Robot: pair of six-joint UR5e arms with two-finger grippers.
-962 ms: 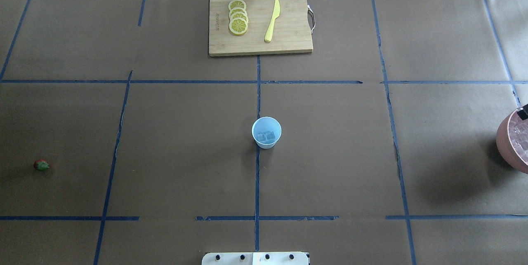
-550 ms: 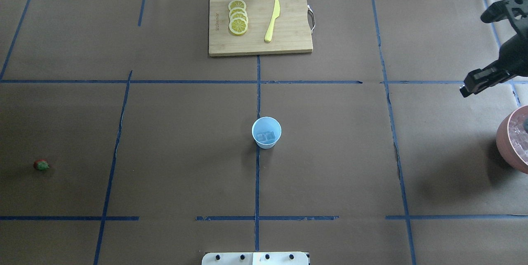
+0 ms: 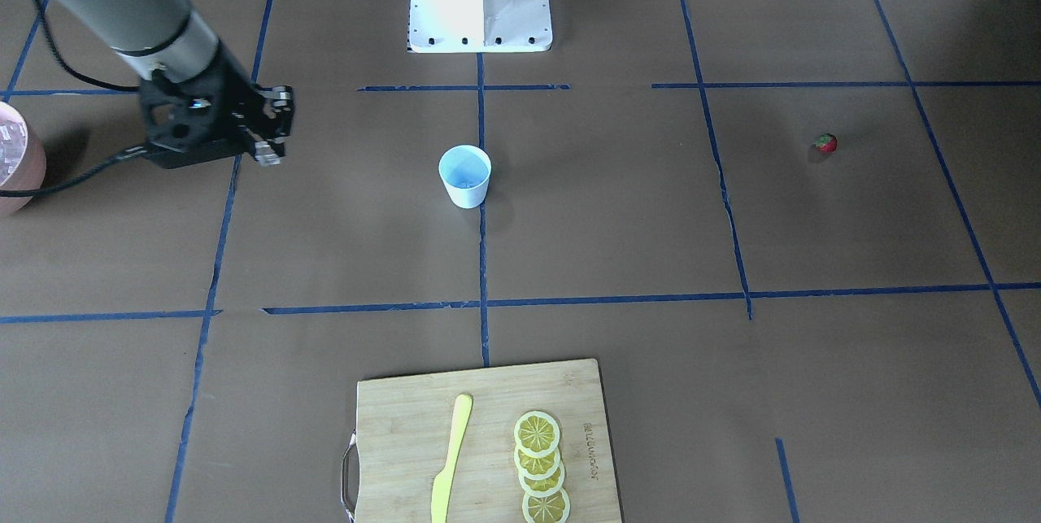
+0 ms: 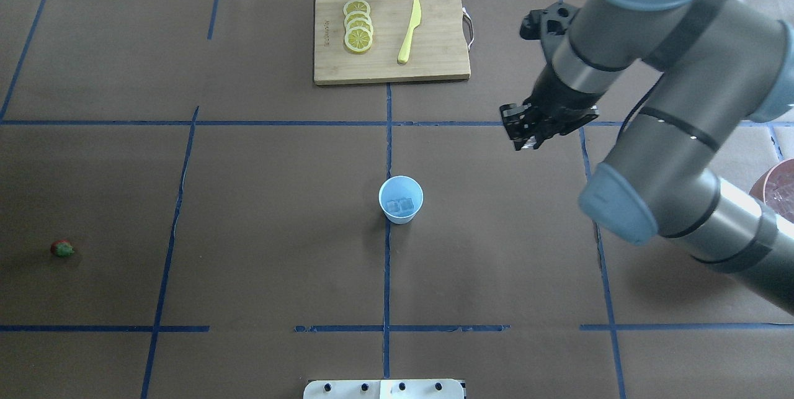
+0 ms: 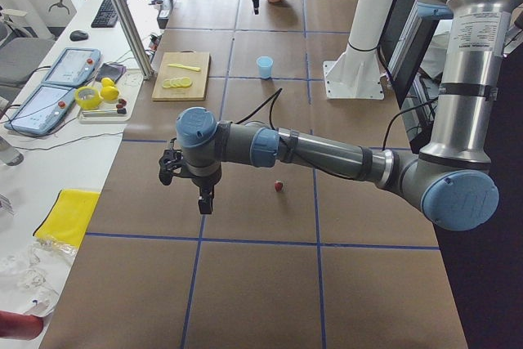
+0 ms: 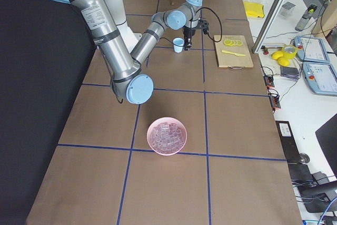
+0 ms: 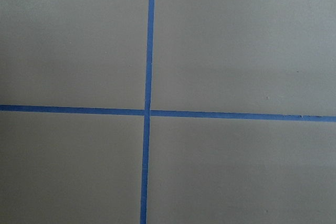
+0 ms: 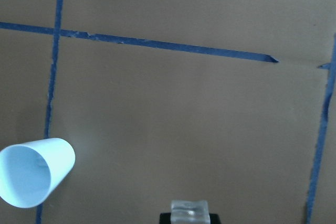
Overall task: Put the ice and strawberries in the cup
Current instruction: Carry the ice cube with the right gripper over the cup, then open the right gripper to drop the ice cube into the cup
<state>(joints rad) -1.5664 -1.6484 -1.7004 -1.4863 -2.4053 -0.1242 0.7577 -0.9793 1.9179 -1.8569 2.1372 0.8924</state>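
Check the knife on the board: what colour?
The knife is pale yellow, clearest in the overhead view.

We are seeing a brown table (image 4: pixel 279 200) with blue tape lines (image 4: pixel 387 262), a pale-blue cup (image 4: pixel 401 199), clear ice (image 8: pixel 189 209), a red, green-topped strawberry (image 4: pixel 62 249), a pink bowl (image 6: pixel 167 153), yellow lemon slices (image 4: pixel 358 26), a yellow knife (image 4: pixel 409 30) and a tan board (image 4: pixel 440 58).

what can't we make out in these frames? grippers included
Left gripper: shows only in exterior left, small; open or shut cannot be told.
Right gripper: right wrist view's bottom edge cuts off most of its fingers; the held ice cube shows.
Pink bowl: overhead, the right arm and frame edge hide most of it.
Strawberry: too small everywhere for detail.
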